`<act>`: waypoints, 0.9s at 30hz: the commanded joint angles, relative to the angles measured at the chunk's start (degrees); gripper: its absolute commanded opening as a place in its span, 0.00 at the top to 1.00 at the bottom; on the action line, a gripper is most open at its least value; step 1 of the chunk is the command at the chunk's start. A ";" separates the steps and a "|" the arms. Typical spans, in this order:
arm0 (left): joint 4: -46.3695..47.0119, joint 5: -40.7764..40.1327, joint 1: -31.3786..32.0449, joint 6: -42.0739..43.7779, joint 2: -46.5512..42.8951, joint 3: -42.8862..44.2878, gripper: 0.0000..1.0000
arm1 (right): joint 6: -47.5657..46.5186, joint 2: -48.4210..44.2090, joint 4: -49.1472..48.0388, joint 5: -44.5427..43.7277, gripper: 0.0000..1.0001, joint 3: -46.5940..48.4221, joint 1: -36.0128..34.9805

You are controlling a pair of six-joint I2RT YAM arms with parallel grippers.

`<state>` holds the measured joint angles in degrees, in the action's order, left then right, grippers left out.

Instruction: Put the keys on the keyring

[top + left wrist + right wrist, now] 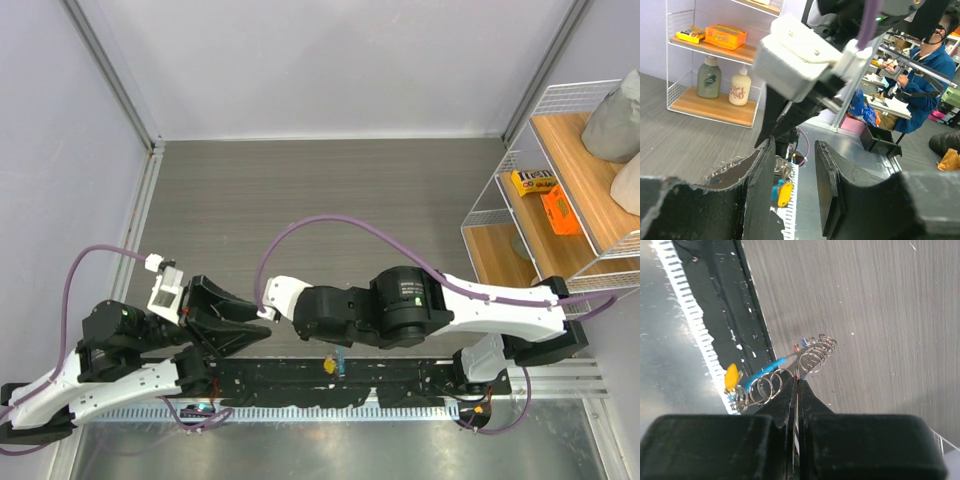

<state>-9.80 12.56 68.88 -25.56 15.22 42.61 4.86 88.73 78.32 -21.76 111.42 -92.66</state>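
My right gripper (798,381) is shut on the keyring (812,359), a coil of thin silver loops with a light-blue band (765,371), held high above the table's near edge. A key with a yellow tag (731,377) hangs from the loops on the left. Small red and blue bits (804,343) show at the coil's far end. In the top view the yellow tag (328,367) hangs under the right wrist. My left gripper (792,167) is open and empty, left of the right wrist (258,322). The yellow tag (785,193) shows beyond its jaws.
A white wire shelf (560,200) stands at the right with orange and yellow boxes (560,210) and two bottles (709,77) on its lower board. The black rail (400,378) and white slotted strip (687,315) run along the near edge. A person (920,95) sits in the background.
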 commanded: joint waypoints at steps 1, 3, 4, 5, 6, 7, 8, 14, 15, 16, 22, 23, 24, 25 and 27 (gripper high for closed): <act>0.05 -0.51 0.02 1.48 0.60 0.98 0.57 | -0.03 -2.51 7.99 -3.46 0.95 -1.11 2.31; 0.22 -0.60 -0.06 1.57 0.77 1.07 0.57 | 0.23 -2.16 7.90 -5.65 0.94 -0.85 3.80; 0.66 -0.60 0.02 1.57 0.77 0.81 0.57 | 0.32 -1.98 7.81 -6.01 0.94 -0.94 5.37; 1.01 -0.52 -0.06 1.57 0.86 0.63 0.57 | 0.50 -1.72 7.63 -6.80 0.95 -1.02 6.26; 1.10 -0.69 0.02 1.57 0.86 0.46 0.57 | 0.59 -1.54 6.85 -7.41 0.94 -1.90 8.01; 1.10 -0.69 0.02 1.57 0.95 0.37 0.57 | 0.59 -1.45 6.06 -8.55 0.94 -2.51 8.81; 1.01 -0.95 0.02 1.65 0.95 0.28 0.57 | 0.67 -1.10 5.01 -8.56 0.94 -3.82 10.73; 0.40 -1.74 0.02 1.30 -0.80 -0.60 0.57 | -0.47 0.30 -3.96 -8.21 0.94 -10.25 18.12; 0.31 -2.01 0.02 1.13 -1.33 -0.77 0.57 | -0.73 0.39 -5.80 -8.21 0.94 -10.86 19.35; 0.14 -2.27 -0.06 1.13 -1.86 -1.04 0.57 | -0.99 0.91 -6.60 -8.21 0.94 -11.04 19.88; -0.66 -3.68 0.02 0.95 -4.23 -1.83 0.57 | -2.58 3.73 -13.98 -5.93 0.95 -12.98 24.02; -0.83 -3.85 0.02 1.04 -4.32 -2.00 0.57 | -2.75 4.86 -15.21 -5.84 0.94 -13.15 25.06; -0.83 -3.77 -0.06 0.95 -4.59 -2.27 0.58 | -3.36 5.40 -15.74 -4.97 0.94 -13.33 25.68; -0.83 -3.94 0.02 0.87 -4.68 -2.36 0.58 | -3.63 6.36 -17.57 -4.70 0.95 -13.94 26.82; -0.92 -4.03 -0.06 0.78 -5.03 -2.53 0.58 | -4.25 7.68 -20.47 -4.08 0.94 -15.08 28.58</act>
<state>-11.05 9.80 68.88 -25.02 10.87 40.69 2.66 94.17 66.74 -26.83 97.86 -67.00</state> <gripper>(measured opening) 0.425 0.062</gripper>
